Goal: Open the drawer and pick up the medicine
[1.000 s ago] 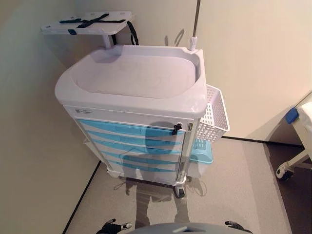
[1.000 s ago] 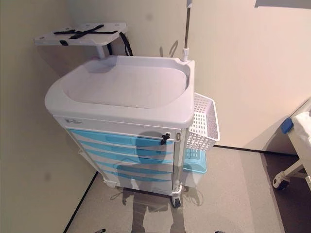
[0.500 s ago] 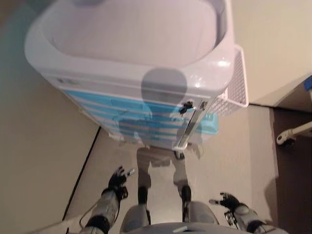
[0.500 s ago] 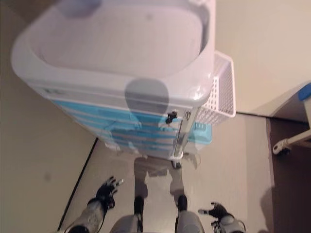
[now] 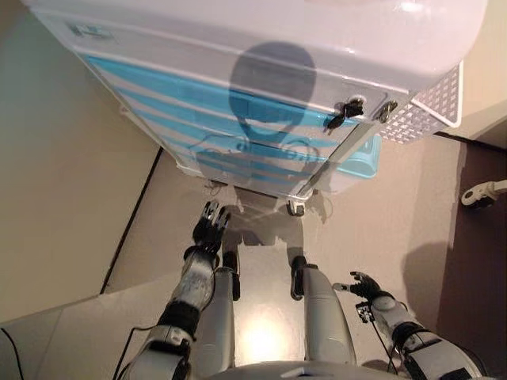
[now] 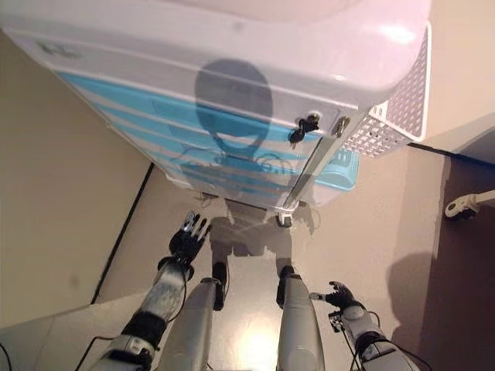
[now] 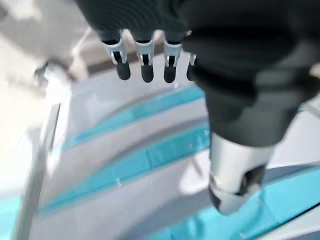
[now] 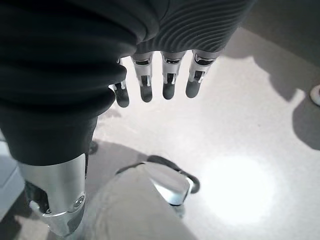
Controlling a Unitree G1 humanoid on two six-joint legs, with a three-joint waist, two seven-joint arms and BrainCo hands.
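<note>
A white medical cart stands before me with several blue drawers in its front, all shut. A black key sticks out at the top drawer's right end. No medicine shows in any view. My left hand is open, its fingers straight, and reaches low toward the cart's bottom drawers without touching them. In the left wrist view the fingers hang in front of the blue drawer fronts. My right hand is open and empty, low at my right side over the floor; the right wrist view shows it too.
A white mesh basket hangs on the cart's right side, with a light blue bin below it. The cart stands on casters. A wall runs close on the left. A bed's wheel shows at far right.
The camera has tilted down, so the cart has slid to the top of the picture. Both hands have come into view; the left hand has risen toward the cart's lower drawers.
</note>
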